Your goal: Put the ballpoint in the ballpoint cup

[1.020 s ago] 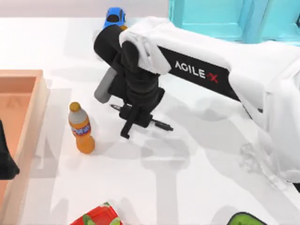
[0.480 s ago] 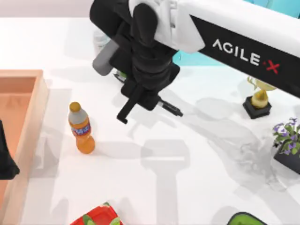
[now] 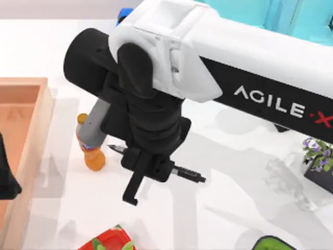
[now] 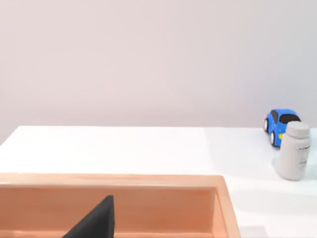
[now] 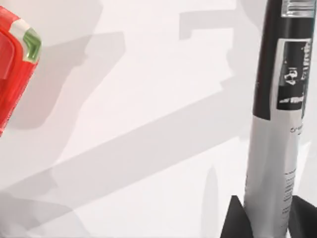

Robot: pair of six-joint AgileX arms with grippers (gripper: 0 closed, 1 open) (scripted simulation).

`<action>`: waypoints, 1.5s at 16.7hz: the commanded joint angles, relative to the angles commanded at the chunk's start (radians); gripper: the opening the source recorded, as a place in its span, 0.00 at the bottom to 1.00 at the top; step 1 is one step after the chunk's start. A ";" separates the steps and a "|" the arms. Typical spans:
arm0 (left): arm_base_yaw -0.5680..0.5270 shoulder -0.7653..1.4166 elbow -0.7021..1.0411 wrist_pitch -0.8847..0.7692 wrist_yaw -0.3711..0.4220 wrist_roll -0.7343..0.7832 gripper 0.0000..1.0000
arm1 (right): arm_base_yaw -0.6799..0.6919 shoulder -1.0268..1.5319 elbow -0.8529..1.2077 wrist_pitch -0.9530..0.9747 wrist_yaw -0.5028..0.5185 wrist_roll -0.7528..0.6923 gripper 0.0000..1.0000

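Note:
My right gripper hangs high over the middle of the table, shut on the ballpoint. The pen lies crosswise in the jaws, with a dark tip sticking out on each side. In the right wrist view the ballpoint shows a black section and a pale printed barrel, clamped between dark fingertips. The ballpoint cup is out of view. My left gripper is parked at the left edge over the wooden tray, and one dark finger shows in the left wrist view.
An orange soda bottle stands just left of the right gripper. A wooden tray lines the left side. A red pack lies at the front, a potted plant at the right. A blue toy car and white bottle stand at the back.
The right arm has risen toward the camera with the ballpoint still in its jaws and has shifted toward the table's front. The left arm has not moved.

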 joint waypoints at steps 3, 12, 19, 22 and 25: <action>0.000 0.000 0.000 0.000 0.000 0.000 1.00 | -0.004 0.004 0.003 0.002 -0.001 0.002 0.00; 0.000 0.000 0.000 0.000 0.000 0.000 1.00 | -0.318 -0.099 -0.133 0.418 -0.435 -0.207 0.00; 0.000 0.000 0.000 0.000 0.000 0.000 1.00 | -0.877 -0.143 -0.434 0.924 -1.057 -0.358 0.00; 0.000 0.000 0.000 0.000 0.000 0.000 1.00 | -1.128 -0.157 -0.568 1.123 -1.326 -0.400 0.00; 0.000 0.000 0.000 0.000 0.000 0.000 1.00 | -1.360 -0.163 -0.686 1.290 -1.558 -0.439 0.00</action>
